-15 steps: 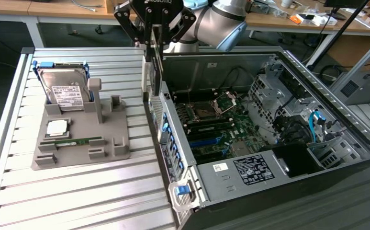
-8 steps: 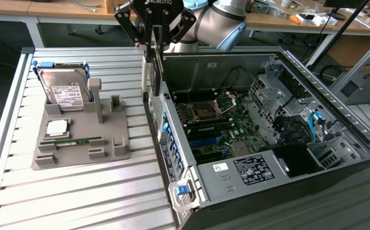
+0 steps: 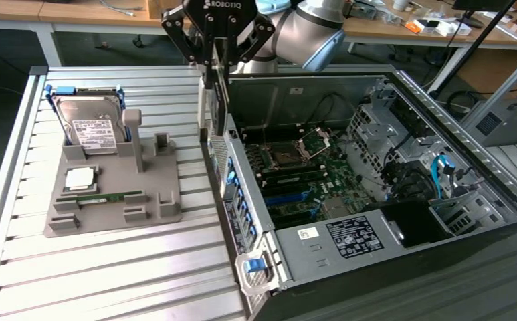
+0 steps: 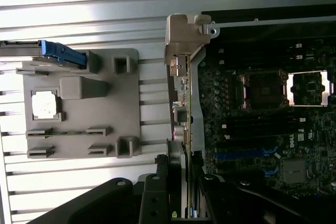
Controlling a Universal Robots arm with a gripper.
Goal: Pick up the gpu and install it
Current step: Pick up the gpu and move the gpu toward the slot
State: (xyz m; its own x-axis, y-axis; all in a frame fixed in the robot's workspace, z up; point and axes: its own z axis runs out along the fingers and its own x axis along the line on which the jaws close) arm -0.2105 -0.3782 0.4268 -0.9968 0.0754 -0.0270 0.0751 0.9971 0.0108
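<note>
"Where is the gpu (image 3: pixel 213 107)?"

"In my gripper (image 3: pixel 215 67). My two fingers pinch its top edge tight. It hangs straight down, just over the near wall of the open computer case (image 3: pixel 240 200)."

"Is it in yet?"

"No. It is up in the air, away from the grey holder (image 3: pixel 106 207), so picking up looks done. It is not in a blue slot (image 3: pixel 281 198). Putting it in is left."

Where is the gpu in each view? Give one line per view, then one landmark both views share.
Exterior view: the gpu hangs edge-on under the gripper, between the grey parts holder and the open computer case.
Wrist view: the gpu runs edge-on out from the jaws, between holder and case.
Shared landmark: the grey parts holder.
</note>
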